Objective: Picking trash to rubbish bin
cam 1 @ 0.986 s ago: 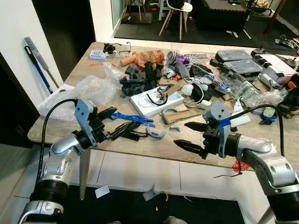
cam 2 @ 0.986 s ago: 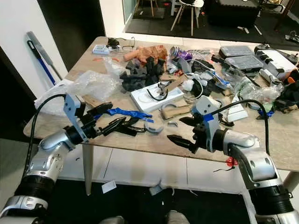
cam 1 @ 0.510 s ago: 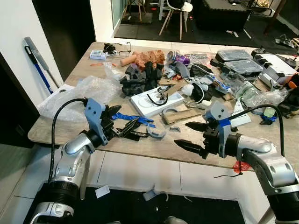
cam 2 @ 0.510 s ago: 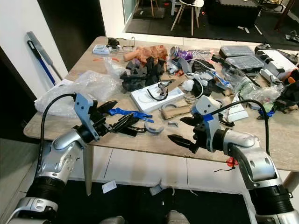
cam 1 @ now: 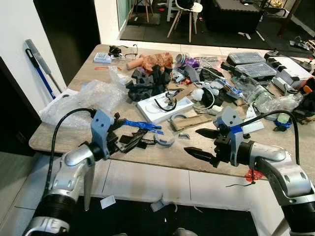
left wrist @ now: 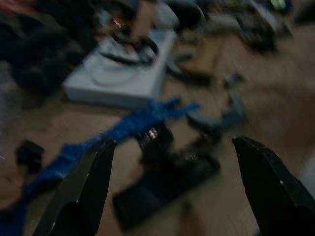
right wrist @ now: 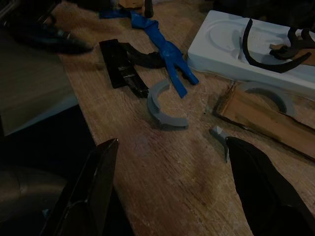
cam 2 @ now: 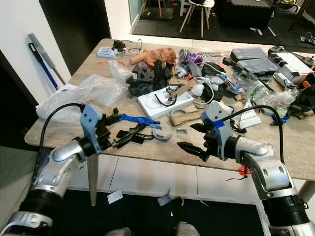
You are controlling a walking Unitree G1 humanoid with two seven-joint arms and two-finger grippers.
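The black strip (left wrist: 162, 179) is seen just ahead of the left gripper (cam 1: 129, 141), between its spread fingers, long axis crosswise. The right gripper (cam 1: 203, 143) is held farther off, released and empty.

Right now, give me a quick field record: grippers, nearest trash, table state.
left gripper: open, over black strip, table's near edge
right gripper: open, hovering at near edge, holding nothing
black strip: flat on wood
blue scrap: lying just behind black pieces
grey curved piece: between the grippers, free
white tray: behind these, holds black curved bits
table: cluttered
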